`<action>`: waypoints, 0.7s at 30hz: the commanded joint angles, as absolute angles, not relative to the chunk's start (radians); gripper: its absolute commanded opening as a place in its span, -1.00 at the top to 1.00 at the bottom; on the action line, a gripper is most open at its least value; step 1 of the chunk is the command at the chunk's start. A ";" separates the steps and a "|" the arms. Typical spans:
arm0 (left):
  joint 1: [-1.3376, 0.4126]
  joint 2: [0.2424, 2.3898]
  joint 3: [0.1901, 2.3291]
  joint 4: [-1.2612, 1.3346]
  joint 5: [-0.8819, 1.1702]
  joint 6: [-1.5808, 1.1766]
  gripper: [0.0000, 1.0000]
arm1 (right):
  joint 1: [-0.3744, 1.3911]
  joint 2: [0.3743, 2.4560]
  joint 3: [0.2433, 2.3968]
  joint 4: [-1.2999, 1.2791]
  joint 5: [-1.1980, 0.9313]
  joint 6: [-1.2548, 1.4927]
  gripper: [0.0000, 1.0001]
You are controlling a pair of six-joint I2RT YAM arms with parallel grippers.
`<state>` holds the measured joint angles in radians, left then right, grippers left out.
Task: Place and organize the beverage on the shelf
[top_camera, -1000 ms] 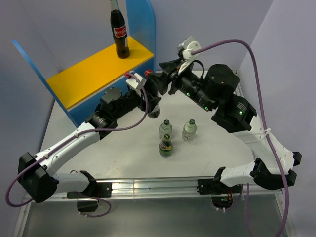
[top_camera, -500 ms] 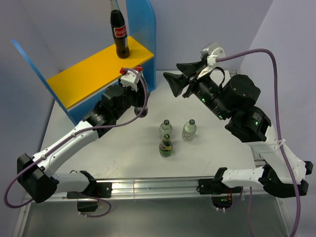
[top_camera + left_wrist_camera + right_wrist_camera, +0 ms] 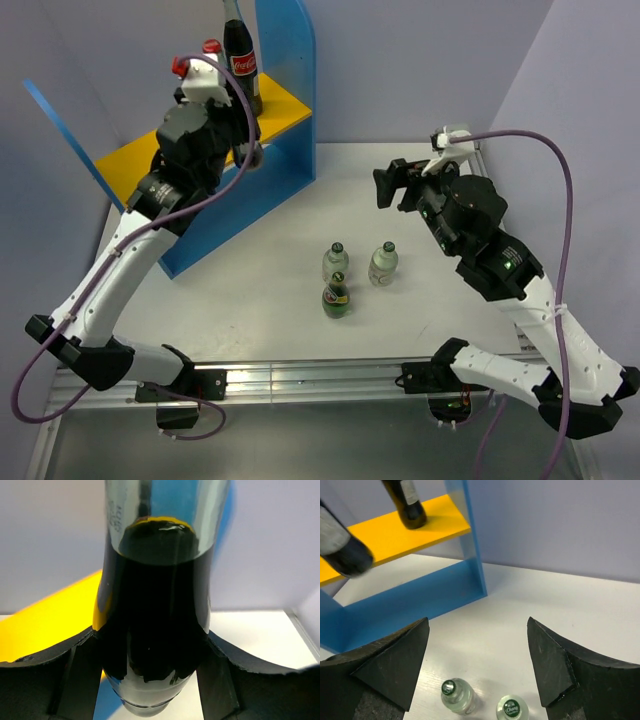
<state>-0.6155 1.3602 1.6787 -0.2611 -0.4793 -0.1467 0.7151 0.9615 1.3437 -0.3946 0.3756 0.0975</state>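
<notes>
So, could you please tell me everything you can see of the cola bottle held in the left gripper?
The held cola bottle is clear-walled, filled with dark liquid to the shoulder, its neck empty above. The left gripper is shut on its lower body, one black finger on each side. The right wrist view shows it in front of the shelf's yellow board, near the other cola bottle standing there; whether its base touches the board I cannot tell.

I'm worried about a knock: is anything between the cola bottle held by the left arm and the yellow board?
Nothing visible lies between the held bottle and the board; bare board shows beside it. The other cola bottle stands close by at the board's right end, so it could probably be bumped if the held one drifts that way.
</notes>
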 commanded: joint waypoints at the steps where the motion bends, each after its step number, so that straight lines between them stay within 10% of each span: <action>1: -0.554 1.348 1.825 -0.126 -0.561 -0.138 0.99 | 0.675 0.891 1.295 -0.377 0.376 0.158 -0.72; 21: -0.186 1.503 1.882 -0.097 -0.368 -0.206 0.99 | 0.653 0.825 1.209 -0.423 0.348 0.152 -0.70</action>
<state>-0.2028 1.5417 1.8130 -0.3637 -0.4152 -0.1802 0.6609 0.8368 1.2198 -0.4355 0.3523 0.1413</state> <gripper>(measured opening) 0.684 0.851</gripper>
